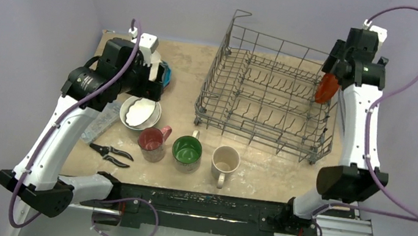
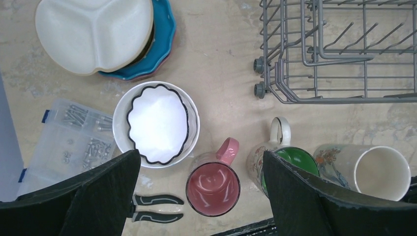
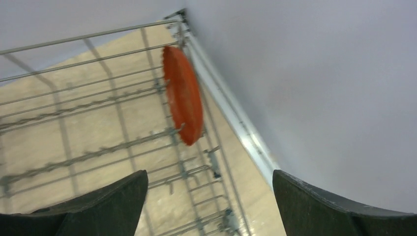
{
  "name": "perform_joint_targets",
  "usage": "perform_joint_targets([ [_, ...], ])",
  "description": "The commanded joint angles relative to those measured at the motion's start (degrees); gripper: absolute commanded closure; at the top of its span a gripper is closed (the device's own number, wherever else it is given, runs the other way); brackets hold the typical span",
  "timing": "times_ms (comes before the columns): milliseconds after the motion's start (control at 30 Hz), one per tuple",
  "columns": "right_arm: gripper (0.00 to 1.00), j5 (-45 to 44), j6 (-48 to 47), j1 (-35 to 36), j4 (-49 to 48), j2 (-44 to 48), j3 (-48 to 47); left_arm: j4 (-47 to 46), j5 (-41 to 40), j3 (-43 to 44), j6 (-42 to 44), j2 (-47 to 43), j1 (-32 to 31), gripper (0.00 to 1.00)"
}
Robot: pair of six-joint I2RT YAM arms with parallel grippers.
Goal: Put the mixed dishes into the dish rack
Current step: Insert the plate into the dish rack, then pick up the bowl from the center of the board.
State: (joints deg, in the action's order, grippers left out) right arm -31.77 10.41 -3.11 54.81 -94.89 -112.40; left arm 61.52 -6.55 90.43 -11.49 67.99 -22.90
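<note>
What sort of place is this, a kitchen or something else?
Probably a robot test bench, not a kitchen: a left arm and right arm mounted at the table edge, the rack standing on it, pliers and a screw box nearby.

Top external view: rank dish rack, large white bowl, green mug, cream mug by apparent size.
1. dish rack, by far the largest
2. large white bowl
3. green mug and cream mug: they look alike in size, so no ranking between them
</note>
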Motion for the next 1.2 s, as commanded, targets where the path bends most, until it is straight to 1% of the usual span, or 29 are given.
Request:
perform_joint_targets([
  [0, 0.02, 15.55, 4.65, 0.19, -4.43, 6.93, 4.98, 0.09, 2.05, 2.34, -3.78, -0.40, 0.30, 0.06],
  [33, 0.02, 21.32, 5.39, 0.26, -5.23, 8.18, 6.02, 0.25, 2.40, 2.60, -4.58, -0.22, 0.38, 0.06],
  [100, 0.02, 29.30, 6.77, 1.05, -7.30, 10.52, 8.97, 0.96, 2.46, 2.71, -6.71, -0.02, 0.55, 0.06],
  [200, 0.02, 35.94, 8.26, 5.43, -9.42, 14.42, 13.08, 2.10, 3.37, 1.68, -11.95, -0.68, 0.82, 0.06],
  [300, 0.02, 44.92, 10.35, 8.63, -9.36, 19.69, 16.82, 2.16, 6.21, -1.13, -18.71, -2.16, 0.83, 0.06],
  [400, 0.02, 55.08, 12.78, 9.79, -7.93, 26.91, 22.91, 2.99, 9.98, -4.24, -24.73, -4.09, 0.83, 0.06],
  [433, 0.02, 57.26, 13.26, 9.85, -8.04, 29.66, 25.56, 2.93, 10.66, -5.55, -26.13, -4.84, 0.83, 0.06],
  [467, 0.02, 58.24, 13.99, 9.85, -7.91, 32.73, 27.91, 3.15, 10.88, -6.80, -27.63, -5.71, 0.83, 0.06],
  [567, 0.02, 56.78, 14.52, 9.87, -5.34, 40.25, 32.29, 4.58, 9.72, -10.16, -29.27, -7.85, 0.83, 0.06],
  [633, 0.02, 56.75, 14.48, 10.25, -3.68, 43.01, 33.88, 6.17, 7.97, -11.28, -29.19, -8.04, 0.91, 0.06],
  [733, 0.02, 58.29, 14.29, 10.89, -1.21, 45.17, 33.95, 7.88, 5.60, -10.52, -26.98, -5.76, 1.08, 0.08],
  [867, 0.02, 56.77, 12.94, 12.42, 1.31, 45.40, 30.38, 8.01, 4.81, -10.08, -22.29, 0.48, 3.37, 0.10],
  [1033, 0.02, 53.16, 10.74, 13.27, 3.64, 43.98, 26.06, 2.57, 6.27, -11.12, -17.52, 9.51, 7.35, 0.21],
  [1067, 0.02, 52.03, 10.35, 13.61, 3.73, 43.80, 25.68, 1.48, 7.63, -10.81, -16.39, 11.69, 8.19, 0.24],
  [1167, 0.02, 50.56, 9.66, 14.30, 3.66, 42.69, 25.22, 1.49, 8.08, -7.00, -13.60, 18.13, 9.51, 0.28],
])
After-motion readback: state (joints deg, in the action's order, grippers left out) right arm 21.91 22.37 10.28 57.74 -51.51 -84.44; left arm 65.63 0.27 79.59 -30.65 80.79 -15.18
